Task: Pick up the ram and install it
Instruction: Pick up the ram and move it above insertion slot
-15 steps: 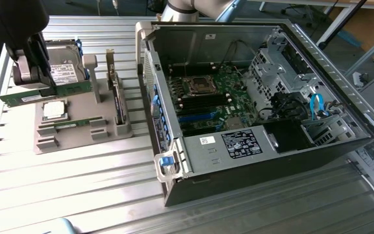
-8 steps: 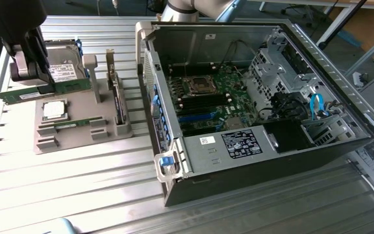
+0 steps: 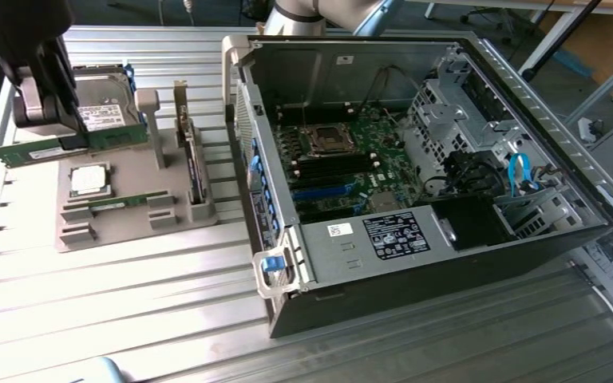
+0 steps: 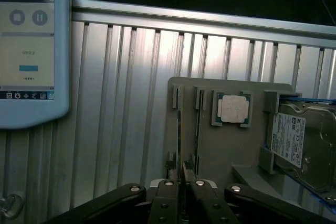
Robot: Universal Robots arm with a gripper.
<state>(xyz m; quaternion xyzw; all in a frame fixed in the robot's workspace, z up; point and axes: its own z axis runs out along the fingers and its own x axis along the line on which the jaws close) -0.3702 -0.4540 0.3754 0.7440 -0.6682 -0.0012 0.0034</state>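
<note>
Apparently jaws pinch the ram (image 3: pixel 9 153); sticker (image 3: pixel 42 152) illegible.

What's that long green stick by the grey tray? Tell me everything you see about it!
The ram is a long, thin green circuit board with a pale sticker. It is level, beside the grey tray, on the exterior view's left. The pincer is shut on it, pinching its flat sides. It does not touch the table.
</note>
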